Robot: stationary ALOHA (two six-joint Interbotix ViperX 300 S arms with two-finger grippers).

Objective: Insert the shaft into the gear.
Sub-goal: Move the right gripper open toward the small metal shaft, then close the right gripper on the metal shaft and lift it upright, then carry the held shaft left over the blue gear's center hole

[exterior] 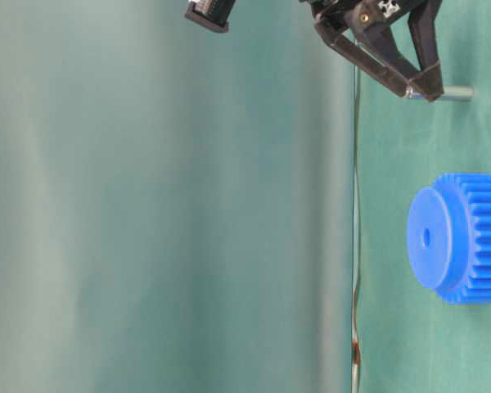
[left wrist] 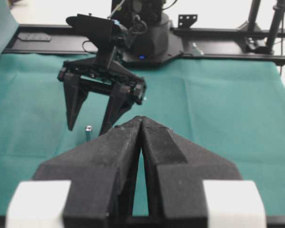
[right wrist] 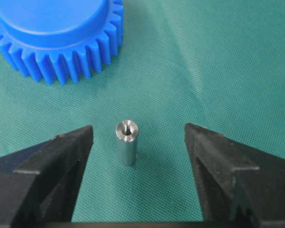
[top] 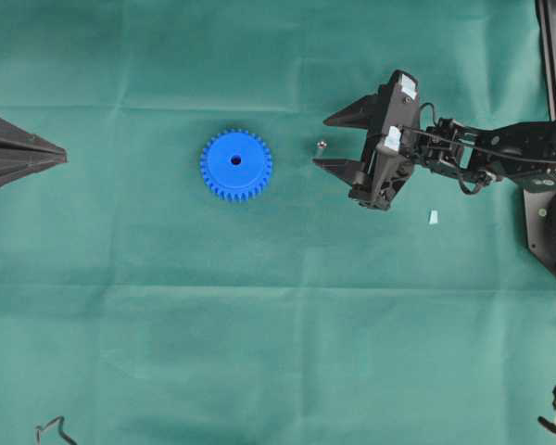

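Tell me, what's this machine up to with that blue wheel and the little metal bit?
The right gripper has its jaws open on either side of the shaft, a small metal pin standing upright on the green cloth; neither jaw touches it yet. The gear lies flat a little further along, with nothing in its centre hole. The left gripper waits shut at the table's edge, holding nothing. It looks set to pick up the pin.

The shaft [right wrist: 126, 141] stands upright on the green cloth [top: 259, 352] between the parted fingertips of the right gripper [top: 321, 142], bare cloth showing on both its sides. Open cloth separates it from the gear [top: 236, 165], with nothing standing between the 2. The left gripper [top: 63, 157], fingers pressed together, sits well apart at the far edge.
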